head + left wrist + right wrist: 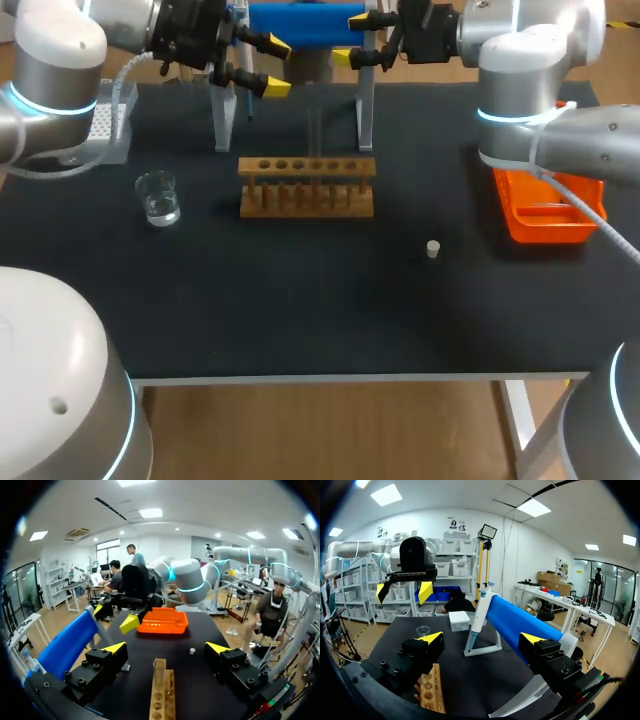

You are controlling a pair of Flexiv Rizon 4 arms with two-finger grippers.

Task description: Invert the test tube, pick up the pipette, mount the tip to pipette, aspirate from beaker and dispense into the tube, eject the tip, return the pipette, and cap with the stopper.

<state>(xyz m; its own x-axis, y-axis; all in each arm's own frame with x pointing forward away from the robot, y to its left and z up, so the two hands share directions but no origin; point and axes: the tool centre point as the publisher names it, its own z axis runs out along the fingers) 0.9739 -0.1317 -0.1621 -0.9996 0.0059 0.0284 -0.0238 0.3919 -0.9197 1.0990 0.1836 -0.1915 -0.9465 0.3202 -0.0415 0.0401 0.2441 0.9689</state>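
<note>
A wooden rack point(307, 187) stands mid-table with a clear test tube point(315, 135) upright in it. The same test tube point(159, 672) rises just ahead of my left gripper point(167, 649), below its open fingers and touched by neither. My left gripper point(262, 65) and right gripper point(360, 40) hang high over the table's back, facing each other, both open and empty. The pipette point(477, 620) hangs on its stand ahead of my right gripper point(481, 639). The beaker point(158, 197) sits left of the rack and the small white stopper point(432, 249) lies at the right.
A tip box point(108, 120) stands at the back left. An orange tray point(545, 215) sits at the right edge under my right arm. The stand's blue bar point(305, 25) and its legs are behind the rack.
</note>
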